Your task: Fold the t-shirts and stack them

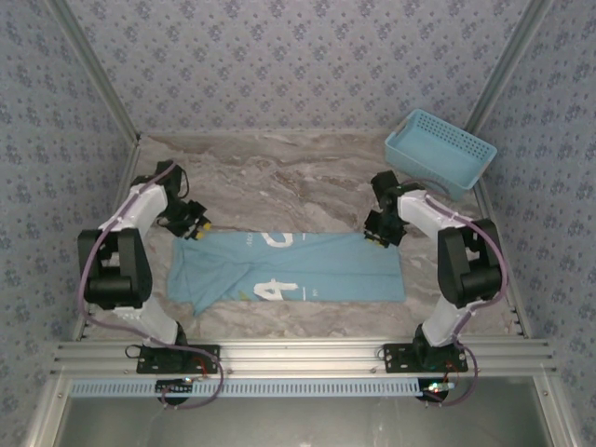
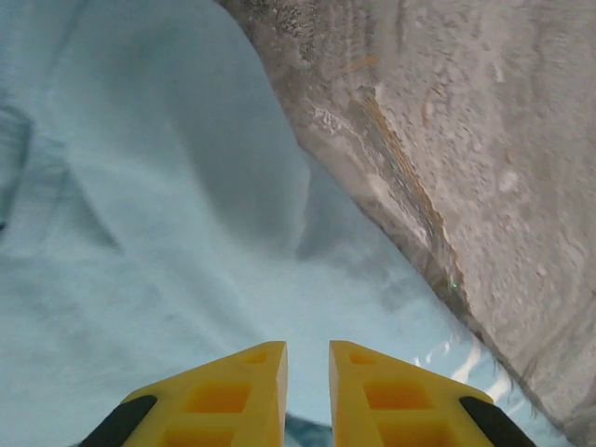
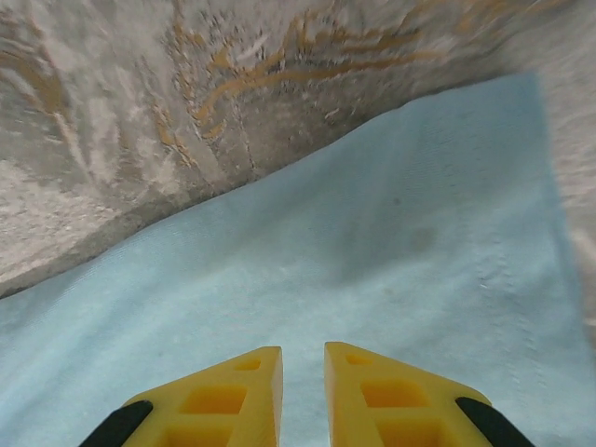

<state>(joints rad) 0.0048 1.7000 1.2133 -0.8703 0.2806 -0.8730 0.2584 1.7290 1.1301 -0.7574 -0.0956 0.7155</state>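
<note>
Marbled grey-brown table (image 1: 298,177), sky-blue t-shirt (image 1: 326,270) lying flat across its near middle, folded into a long band with white lettering showing, light-blue basket (image 1: 440,149) tilted at the far right corner, well apart from it

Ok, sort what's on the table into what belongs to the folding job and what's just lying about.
For the job: blue t-shirt, left gripper, right gripper.
Lying about: blue basket, far right corner.
</note>
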